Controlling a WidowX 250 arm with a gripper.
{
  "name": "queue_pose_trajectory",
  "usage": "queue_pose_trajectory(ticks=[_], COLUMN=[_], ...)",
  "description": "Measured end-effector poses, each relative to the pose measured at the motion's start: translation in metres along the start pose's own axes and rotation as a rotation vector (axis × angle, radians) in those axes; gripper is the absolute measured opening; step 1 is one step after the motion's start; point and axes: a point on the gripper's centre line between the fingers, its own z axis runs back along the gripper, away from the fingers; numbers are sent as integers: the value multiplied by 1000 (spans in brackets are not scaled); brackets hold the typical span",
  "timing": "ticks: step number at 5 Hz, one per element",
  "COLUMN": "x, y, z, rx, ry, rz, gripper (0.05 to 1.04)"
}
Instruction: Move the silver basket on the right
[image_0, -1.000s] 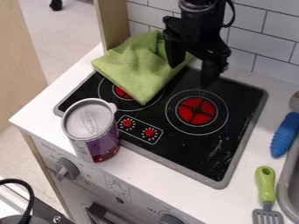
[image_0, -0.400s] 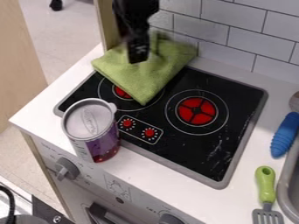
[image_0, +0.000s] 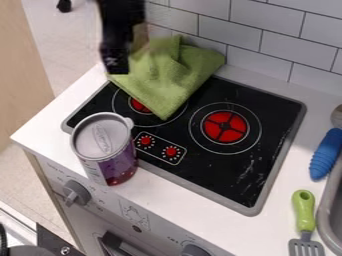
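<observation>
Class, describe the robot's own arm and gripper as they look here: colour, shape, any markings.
The arm is black and blocky. The gripper is black too, narrower than the part above it, with small pale specks near its lower end.

Can (image_0: 108, 157) before cooktop (image_0: 217, 175); cloth (image_0: 163, 75) behind can, partly on cooktop (rear left); spatula (image_0: 304, 210) beside sink (image_0: 325, 215).

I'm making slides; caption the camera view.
Green cloth draped over part of a toy stovetop, a purple can by its front edge, black gripper near the cloth's left corner.
</observation>
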Motion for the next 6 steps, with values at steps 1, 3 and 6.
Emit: queue_pose_trajectory(ticks=[1, 3, 6], x=[-16, -36, -66], y=[-4, -2, -29], z=[-3, -2, 2], rx=[-8, -16, -78], ry=[8, 94, 58], rz=[-119, -342, -307], gripper=[999, 999, 999])
